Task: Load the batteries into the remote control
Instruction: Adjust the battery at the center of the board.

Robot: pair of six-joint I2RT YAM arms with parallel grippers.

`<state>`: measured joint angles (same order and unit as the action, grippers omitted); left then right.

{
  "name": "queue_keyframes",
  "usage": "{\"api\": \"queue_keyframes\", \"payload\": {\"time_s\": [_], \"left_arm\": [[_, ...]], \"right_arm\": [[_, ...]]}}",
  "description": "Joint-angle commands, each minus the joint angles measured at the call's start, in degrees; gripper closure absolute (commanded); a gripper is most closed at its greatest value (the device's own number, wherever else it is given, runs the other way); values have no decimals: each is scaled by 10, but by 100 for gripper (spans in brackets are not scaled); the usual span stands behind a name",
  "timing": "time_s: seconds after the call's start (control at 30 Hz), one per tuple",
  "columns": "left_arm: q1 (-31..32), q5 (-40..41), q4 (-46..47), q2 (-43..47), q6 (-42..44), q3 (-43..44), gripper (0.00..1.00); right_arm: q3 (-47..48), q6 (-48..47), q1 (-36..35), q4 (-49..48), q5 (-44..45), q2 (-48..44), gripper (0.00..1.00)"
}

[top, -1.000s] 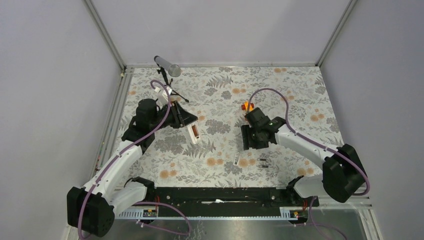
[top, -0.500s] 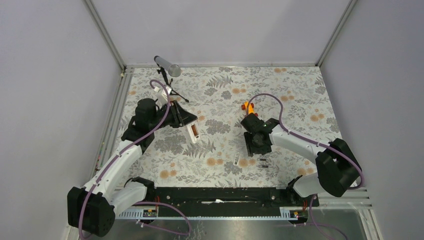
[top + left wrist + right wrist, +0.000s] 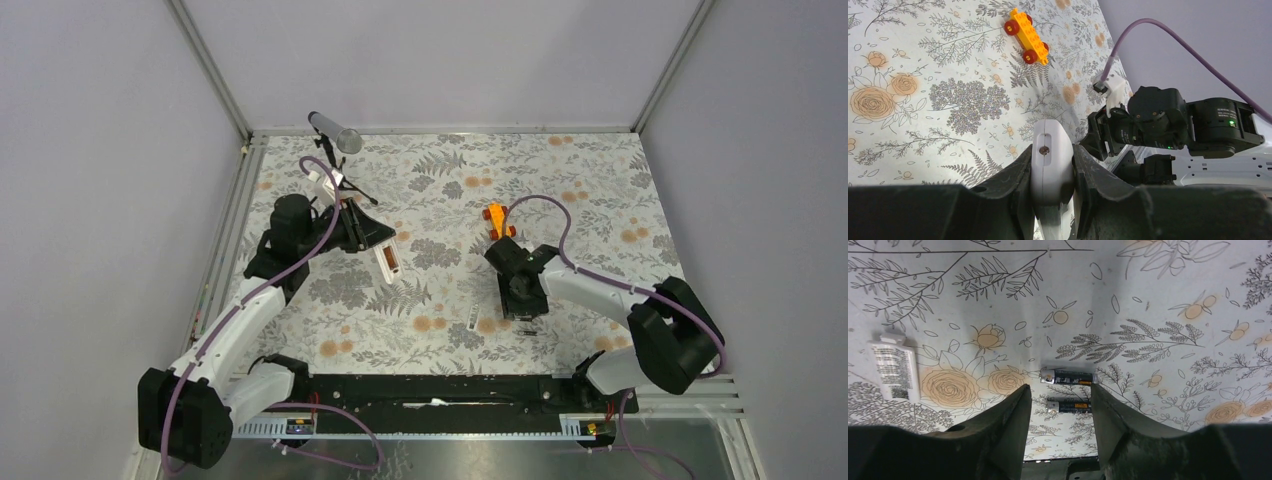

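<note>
The white remote control (image 3: 1050, 165) is clamped edge-up between the fingers of my left gripper (image 3: 1052, 150), which is shut on it. In the top view the remote control (image 3: 386, 261) sticks out of the left gripper (image 3: 374, 247) above the left half of the mat. The two batteries lie side by side on the mat, one (image 3: 1068, 376) just past the fingertips of my right gripper (image 3: 1060, 390), the other (image 3: 1069, 406) between its open fingers. In the top view the right gripper (image 3: 521, 305) hangs right over them and partly hides them.
A small flat white cover piece (image 3: 893, 367) lies left of the batteries, also seen in the top view (image 3: 474, 319). An orange toy car (image 3: 496, 219) sits behind the right gripper. A microphone on a stand (image 3: 335, 135) stands at the back left.
My right gripper has moved toward the near edge and now sits over the batteries, with its jaws a little narrower. The left arm and the remote have barely moved.
</note>
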<state>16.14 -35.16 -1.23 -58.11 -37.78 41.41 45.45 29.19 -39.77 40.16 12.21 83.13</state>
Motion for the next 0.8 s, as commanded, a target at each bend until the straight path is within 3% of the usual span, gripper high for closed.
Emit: {"api": "queue_keyframes", "payload": {"time_s": [0.0, 0.2, 0.3, 0.37, 0.5, 0.57, 0.63, 0.77], "left_arm": [[-6, -20, 48, -1, -5, 8, 100], [-8, -22, 51, 4, -7, 3, 100], [-9, -24, 56, 4, -10, 1, 100], [-9, -27, 62, 3, -14, -1, 100], [-11, -31, 63, 3, -18, 1, 100], [-12, -31, 64, 5, -19, -1, 100], [-13, -31, 65, 6, -21, -2, 100], [-14, -33, 71, 6, -27, -4, 100]], "right_arm": [[-16, 49, 2, 1, 27, -57, 47], [-68, 87, 15, -44, -32, -134, 59], [-85, 92, 23, -31, -20, -136, 68], [-87, 99, 23, -16, 8, -126, 67], [-83, 97, 23, -22, 30, -122, 49], [-84, 93, 24, -26, 37, -123, 47], [-87, 91, 24, -37, 32, -120, 49], [-83, 87, 24, -38, 22, -98, 65]]}}
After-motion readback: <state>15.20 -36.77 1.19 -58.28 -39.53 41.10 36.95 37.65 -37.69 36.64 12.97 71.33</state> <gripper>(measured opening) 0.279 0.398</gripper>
